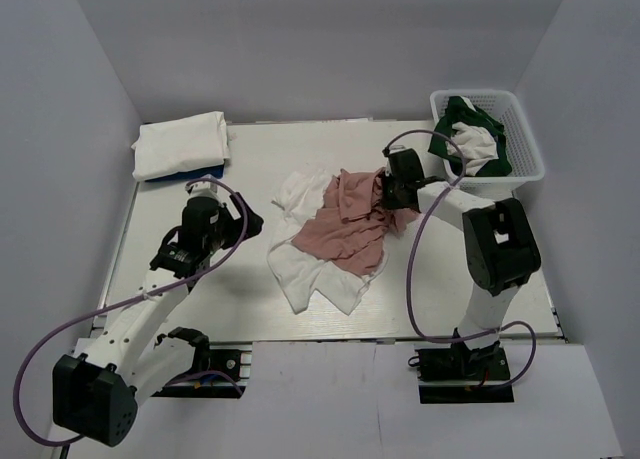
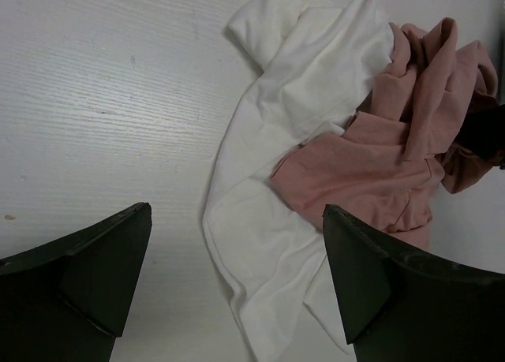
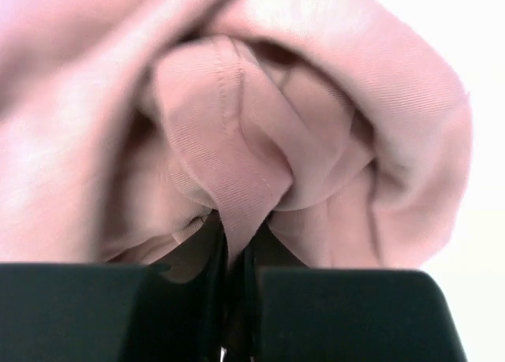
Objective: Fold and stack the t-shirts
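On the table (image 1: 250, 164), the pink t-shirt (image 3: 237, 181) is pinched in the right gripper (image 3: 237, 248), while the left gripper (image 2: 237, 212) is spread wide, empty.

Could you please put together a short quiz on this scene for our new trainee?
1. True or false: the pink t-shirt lies partly over a white t-shirt.
2. The right gripper is shut on: A the pink t-shirt; B the white t-shirt; C nothing.
3. Fill in: the dark green t-shirt lies in the ____.
Key: 1 true; 2 A; 3 white mesh basket.
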You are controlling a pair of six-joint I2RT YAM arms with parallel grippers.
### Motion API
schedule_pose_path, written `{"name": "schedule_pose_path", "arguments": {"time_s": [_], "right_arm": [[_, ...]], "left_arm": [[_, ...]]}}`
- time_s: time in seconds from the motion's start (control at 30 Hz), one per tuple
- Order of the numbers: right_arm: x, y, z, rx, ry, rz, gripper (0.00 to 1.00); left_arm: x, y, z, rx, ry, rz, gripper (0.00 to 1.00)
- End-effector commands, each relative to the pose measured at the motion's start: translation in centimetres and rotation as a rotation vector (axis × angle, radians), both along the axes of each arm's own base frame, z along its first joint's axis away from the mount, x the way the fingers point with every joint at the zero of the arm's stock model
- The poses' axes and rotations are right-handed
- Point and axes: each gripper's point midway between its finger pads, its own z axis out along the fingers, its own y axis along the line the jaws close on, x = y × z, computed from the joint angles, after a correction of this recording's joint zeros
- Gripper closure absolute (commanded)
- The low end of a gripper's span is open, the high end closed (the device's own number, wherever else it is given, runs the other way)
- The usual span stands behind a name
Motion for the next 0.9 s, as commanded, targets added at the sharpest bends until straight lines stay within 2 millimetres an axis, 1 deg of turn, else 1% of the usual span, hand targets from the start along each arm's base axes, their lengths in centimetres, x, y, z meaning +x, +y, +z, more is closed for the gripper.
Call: {"name": "schedule_pose_path", "arguments": {"time_s": [0.0,0.03,0.07,0.1,0.13,0.17,0.2,0.23,0.27,0.3,0.33,0.37,0.43,0.47,0.5,0.53,0.57,0.6,0.63,0.67,0.7,0.73,0.77,0.8,0.83,0.87], "right_arm": [[2.4,0.9,10.0,0.074,-0.256,-0.029,1.00],[2.6,0.9,13.1,0.103,-0.327,-0.026,1.00],[2.3,1.8,16.6,0.155,-0.395,0.022,1.00],[2.4,2.2,18.9,0.183,-0.446,0.048,1.00],[2.1,2.3,21.9,0.199,-0.519,0.082,1.00],[1.0,3.6,25.1,0.250,-0.576,0.175,1.00],[0.3,3.5,27.3,0.254,-0.628,0.207,1.00],[0.1,3.9,29.5,0.280,-0.688,0.241,1.00],[-1.0,3.8,33.3,0.307,-0.772,0.267,1.00],[-1.2,3.6,34.8,0.314,-0.812,0.262,1.00],[-1.2,3.3,36.2,0.315,-0.852,0.249,1.00],[-1.5,2.3,39.2,0.312,-0.924,0.209,1.00],[-1.1,0.6,41.9,0.286,-1.001,0.127,1.00],[-1.0,-0.1,44.9,0.279,-1.070,0.100,1.00],[-0.6,-1.7,46.0,0.253,-1.101,0.007,1.00],[-0.8,-3.0,49.5,0.220,-1.182,-0.020,1.00],[-0.3,-4.1,50.1,0.192,-1.198,-0.081,1.00],[0.6,-5.0,50.1,0.150,-1.201,-0.127,1.00],[0.8,-5.9,52.7,0.124,-1.258,-0.158,1.00],[1.3,-7.4,53.1,0.091,-1.269,-0.227,1.00],[3.3,-8.4,52.0,0.008,-1.250,-0.266,1.00],[2.5,-10.3,55.4,0.001,-1.324,-0.345,1.00],[2.7,-11.6,56.2,-0.023,-1.340,-0.385,1.00],[5.3,-12.4,54.3,-0.106,-1.295,-0.432,1.00],[3.9,-13.6,58.2,-0.092,-1.378,-0.480,1.00],[4.0,-14.5,59.0,-0.105,-1.401,-0.513,1.00]], "left_arm": [[-0.4,0.2,1.3,-0.011,-0.039,0.007,0.01],[-0.4,0.2,1.5,-0.014,-0.048,0.007,0.01],[-0.6,0.3,1.1,-0.011,-0.039,0.007,0.01],[-0.4,0.2,1.3,-0.015,-0.049,0.007,0.01],[-0.5,0.0,1.3,-0.019,-0.048,-0.001,0.01],[-0.5,0.1,1.3,-0.012,-0.050,-0.006,0.01],[-0.5,0.1,1.3,-0.012,-0.050,-0.006,0.01],[-0.5,0.1,1.3,-0.012,-0.050,-0.006,0.01],[-0.5,0.1,1.3,-0.012,-0.050,-0.006,0.01],[-0.6,-0.1,1.3,-0.016,-0.048,-0.014,0.01],[-0.4,-0.1,1.5,-0.019,-0.057,-0.014,0.01],[-0.6,-0.1,1.1,-0.016,-0.049,-0.014,0.01],[-0.6,-0.1,1.1,-0.016,-0.048,-0.014,0.01],[-0.6,-0.1,1.1,-0.016,-0.048,-0.014,0.01],[-0.6,-0.1,1.1,-0.016,-0.048,-0.014,0.01],[-0.6,-0.1,1.1,-0.016,-0.048,-0.014,0.01],[-0.6,-0.1,1.1,-0.016,-0.048,-0.014,0.01],[-0.4,-0.1,1.5,-0.019,-0.057,-0.014,0.01],[-0.4,-0.1,1.5,-0.019,-0.057,-0.014,0.01],[-0.5,0.1,1.3,-0.010,-0.050,-0.003,0.01],[-0.3,0.1,1.7,-0.013,-0.059,-0.003,0.01],[-0.4,0.3,1.5,-0.006,-0.052,0.005,0.01],[-0.4,0.3,1.5,-0.006,-0.052,0.005,0.01],[-0.5,0.5,1.3,0.003,-0.044,0.014,0.01],[-0.4,0.5,1.7,0.000,-0.052,0.014,0.01],[-0.5,0.7,1.5,0.008,-0.044,0.022,0.01]]}}
